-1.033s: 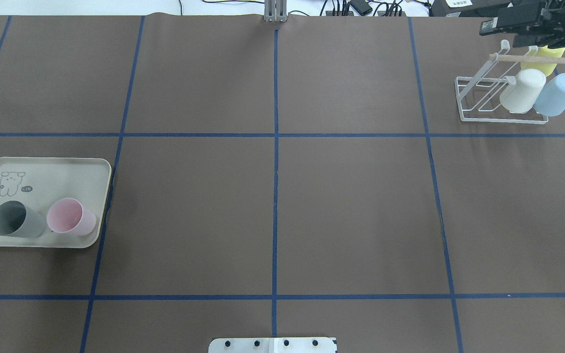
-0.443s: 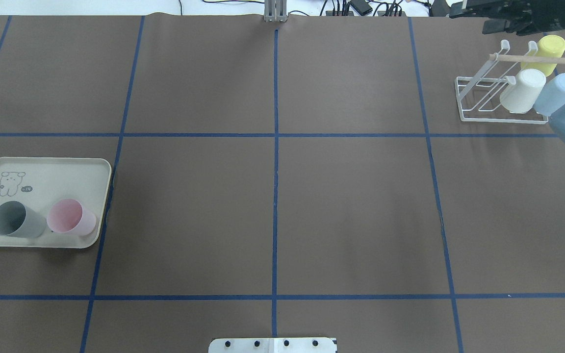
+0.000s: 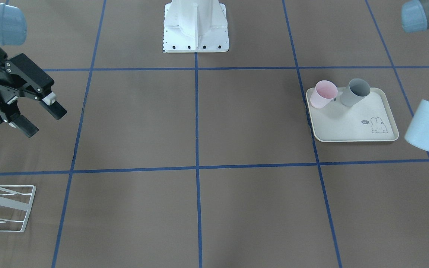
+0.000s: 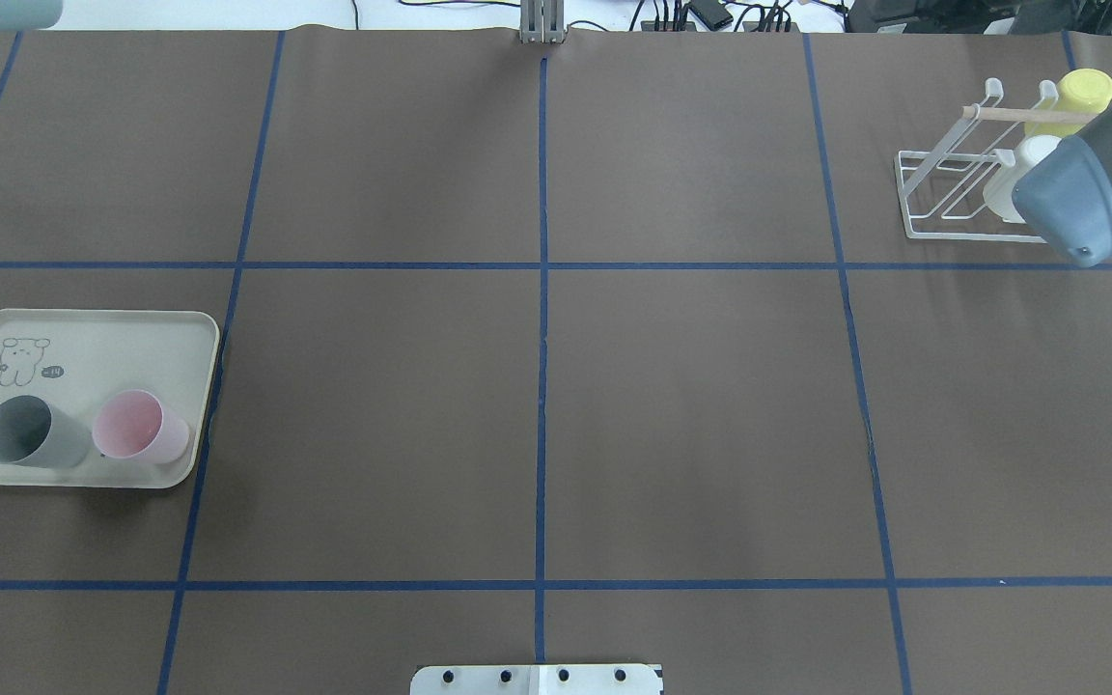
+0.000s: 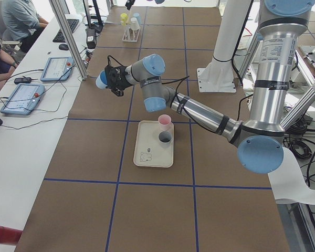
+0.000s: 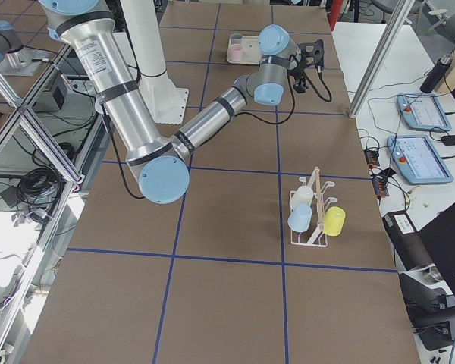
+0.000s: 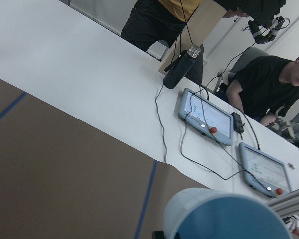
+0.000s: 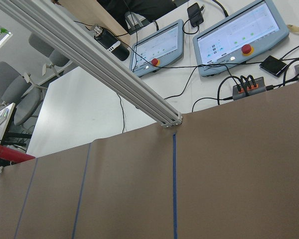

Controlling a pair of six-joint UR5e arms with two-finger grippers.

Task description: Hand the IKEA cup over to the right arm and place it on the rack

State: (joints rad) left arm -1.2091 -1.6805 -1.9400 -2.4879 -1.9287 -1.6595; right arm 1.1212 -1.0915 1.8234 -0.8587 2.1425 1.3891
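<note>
Exterior front-facing view: the light-blue cup (image 3: 428, 125) is up off the tabletop (image 3: 199, 123) at the picture's right edge, tilted, just right of the cream tray (image 3: 352, 138). Only a black scrap of the left gripper shows above it. The right gripper (image 3: 45, 121) hangs at the far left edge, jaws spread wide, nothing between them. Cup and right gripper are well apart, most of the tabletop between. The rack (image 3: 6, 208) sits in the lower-left corner, cut off by the frame.

Exterior left view fills in the grasp: the left gripper (image 5: 109, 80) is clamped onto one end of the cup, out over the operators' side.

Overhead exterior view shows a bit of the right gripper at the top edge. The right arm (image 4: 1072, 203) covers part of the rack; a yellow cup (image 4: 1077, 95) and a white cup (image 4: 1005, 183) peek out.

Exterior right view has the whole rack (three cups hung, a pale-blue rack cup (image 6: 299, 218) among them).

On the tray lie a pink cup (image 3: 323, 93) and a grey cup (image 3: 355, 92).
</note>
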